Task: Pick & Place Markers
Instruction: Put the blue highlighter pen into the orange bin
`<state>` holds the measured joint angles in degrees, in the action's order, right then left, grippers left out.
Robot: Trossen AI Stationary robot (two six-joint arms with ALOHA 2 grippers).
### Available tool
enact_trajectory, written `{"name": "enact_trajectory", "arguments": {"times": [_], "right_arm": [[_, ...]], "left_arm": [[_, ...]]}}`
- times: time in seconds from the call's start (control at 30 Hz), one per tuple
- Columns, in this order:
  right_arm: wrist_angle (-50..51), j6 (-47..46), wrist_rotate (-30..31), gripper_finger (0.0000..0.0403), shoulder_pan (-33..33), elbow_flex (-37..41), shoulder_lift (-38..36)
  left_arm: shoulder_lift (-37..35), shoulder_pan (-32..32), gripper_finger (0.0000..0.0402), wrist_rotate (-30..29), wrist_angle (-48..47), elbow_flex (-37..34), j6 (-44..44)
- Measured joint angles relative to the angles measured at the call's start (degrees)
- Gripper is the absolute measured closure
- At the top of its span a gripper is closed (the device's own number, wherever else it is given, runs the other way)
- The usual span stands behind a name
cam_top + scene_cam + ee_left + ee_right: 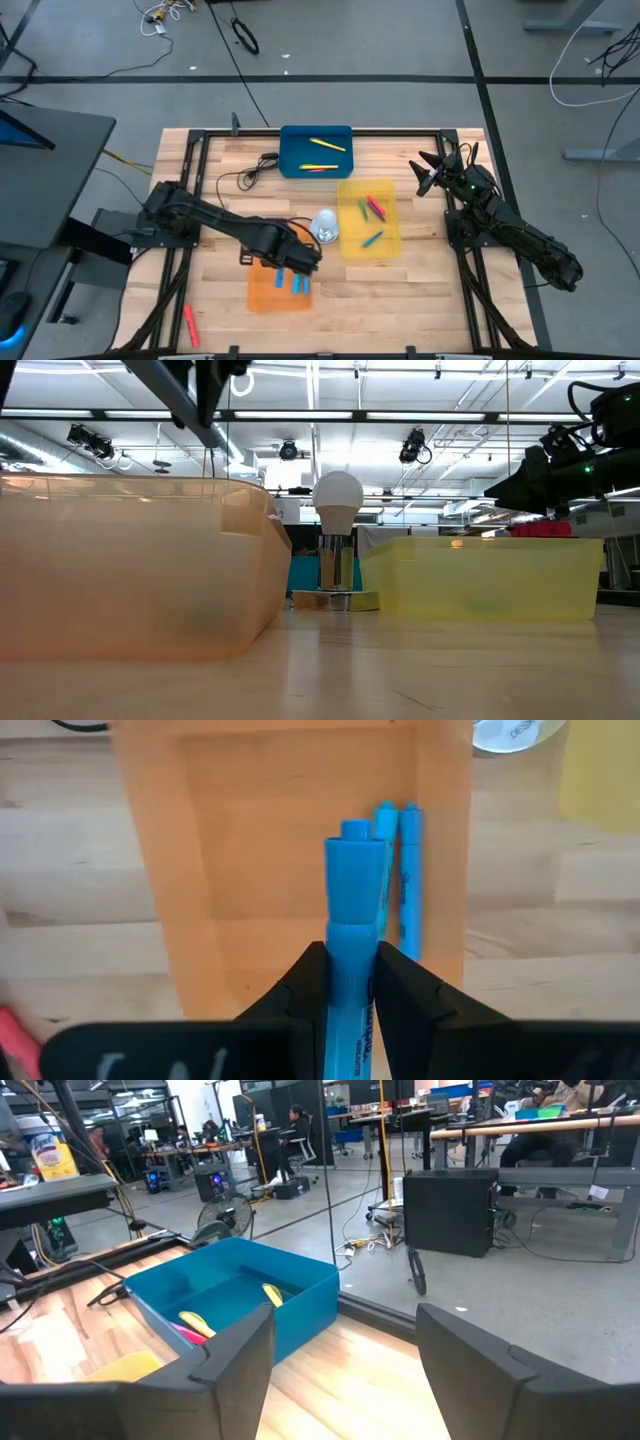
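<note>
My left gripper [352, 982] [300, 258] hovers over the orange tray [250, 840] [262, 292], shut on a light blue marker [352, 890]. Two more light blue markers [398, 870] [300, 286] lie side by side on the tray floor. A red marker [190, 324] lies on the table near the left front corner. The yellow tray [392, 240] holds red, green and blue markers [373, 208]. The blue tray [292, 150] holds yellow and red markers [328, 145]. My right gripper [428, 172] [345, 1370] is open, raised at the table's far right, touching nothing. My left gripper pinches the light blue marker by its barrel [350, 955] between the two fingers [305, 985], which come from above, pointing down. The marker lies roughly level across the fingers, with its capped end [355, 832] sticking out sideways over the tray.
A light bulb on a metal base [325, 227] [338, 505] stands between the orange and yellow trays, close to my left gripper. A black cable [250, 172] lies on the table left of the blue tray. Bare wood shows in front of the trays.
</note>
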<state>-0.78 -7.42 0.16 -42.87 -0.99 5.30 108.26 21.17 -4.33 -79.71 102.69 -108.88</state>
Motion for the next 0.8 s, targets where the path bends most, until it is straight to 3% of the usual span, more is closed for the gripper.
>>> {"name": "enact_trajectory", "arguments": {"times": [0.27,0.8], "right_arm": [[0.00,0.00,-0.01,0.0158,0.00,0.00,0.00],[0.02,0.00,0.00,0.0158,0.00,0.00,0.00]], "left_arm": [[3.43,-0.11,0.0337,0.44,2.53,-0.41,-0.93],[3.63,-1.18,0.0337,2.60,17.74,-14.16,-2.42]]}}
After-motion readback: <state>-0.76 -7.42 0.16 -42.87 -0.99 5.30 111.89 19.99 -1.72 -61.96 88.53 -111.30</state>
